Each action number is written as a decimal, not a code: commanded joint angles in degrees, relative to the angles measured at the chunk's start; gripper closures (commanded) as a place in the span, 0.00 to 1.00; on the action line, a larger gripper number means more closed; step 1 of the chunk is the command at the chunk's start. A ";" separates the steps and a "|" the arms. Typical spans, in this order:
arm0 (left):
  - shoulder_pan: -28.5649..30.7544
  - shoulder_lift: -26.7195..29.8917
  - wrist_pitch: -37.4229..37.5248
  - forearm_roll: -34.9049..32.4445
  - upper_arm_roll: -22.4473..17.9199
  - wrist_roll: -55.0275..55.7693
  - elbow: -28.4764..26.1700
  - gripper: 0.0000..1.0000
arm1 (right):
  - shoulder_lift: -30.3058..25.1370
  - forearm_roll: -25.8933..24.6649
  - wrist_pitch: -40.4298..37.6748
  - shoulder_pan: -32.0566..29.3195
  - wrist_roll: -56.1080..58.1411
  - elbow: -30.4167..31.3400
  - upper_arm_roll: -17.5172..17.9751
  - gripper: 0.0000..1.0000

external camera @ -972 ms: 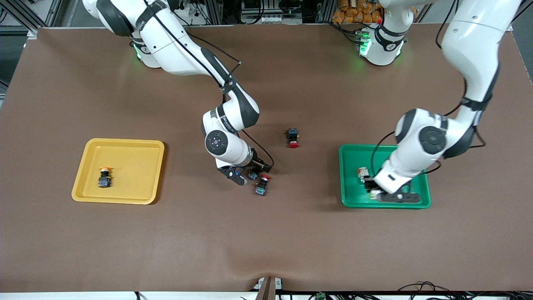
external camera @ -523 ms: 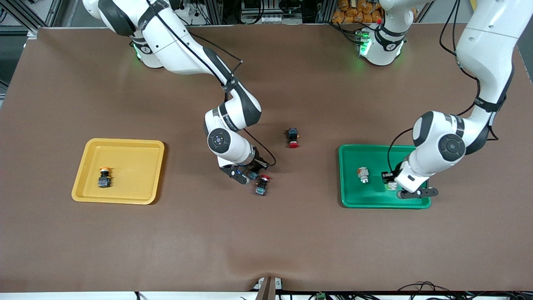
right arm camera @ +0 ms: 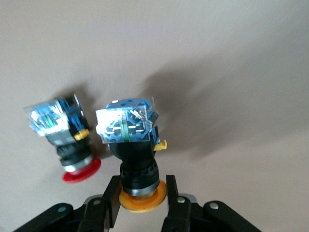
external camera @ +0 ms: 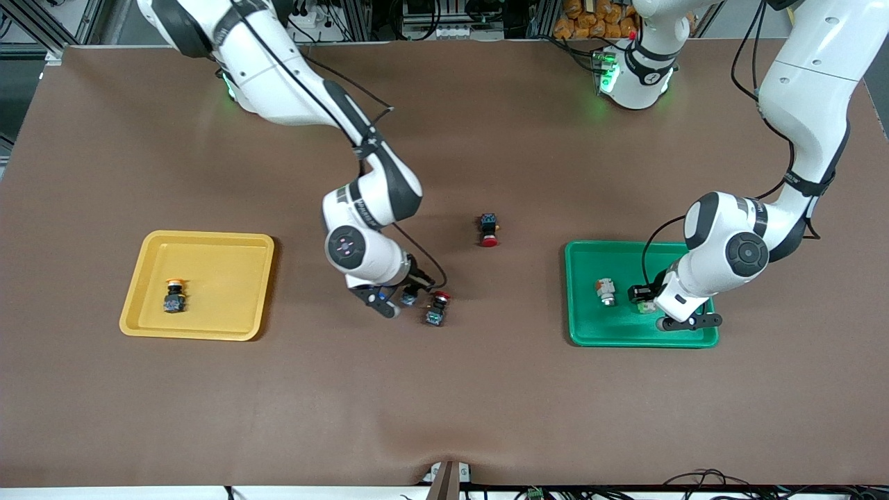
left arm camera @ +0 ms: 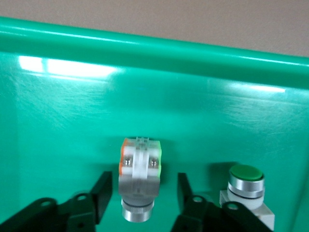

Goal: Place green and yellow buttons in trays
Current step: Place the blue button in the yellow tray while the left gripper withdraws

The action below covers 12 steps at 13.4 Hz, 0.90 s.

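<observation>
Held in the right gripper is a yellow-capped button, just beside a red-capped switch. Over the green tray, the left gripper is parted around a green button, untouched by its fingers.

A brown table stretches across the workspace, carrying two red-capped switches near its middle. One red-capped switch lies alone on bare tabletop, its cap pointing toward the front camera. The second red-capped switch lies nearer the front camera and slightly toward the right arm's end (its clear blue terminal block shows plainly in the right wrist view), its cap pointing toward the arms' bases. Cables trail along the table's near edge.
</observation>
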State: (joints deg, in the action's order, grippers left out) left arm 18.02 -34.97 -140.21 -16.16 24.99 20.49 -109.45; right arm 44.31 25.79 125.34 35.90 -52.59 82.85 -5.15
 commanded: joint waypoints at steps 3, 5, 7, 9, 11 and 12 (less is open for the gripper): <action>0.35 3.68 10.81 -1.50 1.37 0.69 6.77 0.00 | -9.75 -1.44 -16.94 -9.86 13.19 0.91 -2.32 1.00; 0.44 3.68 14.77 -1.50 2.52 0.69 10.73 0.00 | -11.86 -6.68 -24.93 -13.21 20.38 0.91 -3.99 1.00; 0.35 4.56 20.12 -1.50 3.23 0.69 14.68 0.00 | -12.49 -10.74 -29.78 -17.25 25.15 1.17 -4.26 1.00; 0.44 5.00 26.01 -1.50 3.83 0.52 18.38 0.00 | -12.49 -13.12 -33.57 -21.90 32.69 1.88 -4.26 1.00; 0.79 7.01 30.07 -1.24 4.72 0.52 20.41 0.00 | -12.23 -14.61 -33.15 -25.60 40.17 5.20 -4.26 1.00; 1.23 7.72 30.43 -0.89 4.63 0.34 21.11 0.00 | -11.88 -15.76 -32.97 -27.27 42.98 6.79 -4.26 1.00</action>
State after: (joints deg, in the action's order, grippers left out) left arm 18.25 -29.11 -112.66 -16.20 28.73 20.49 -89.86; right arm 33.13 12.31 91.81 11.63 -14.77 85.57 -10.42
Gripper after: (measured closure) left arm 0.000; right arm 0.586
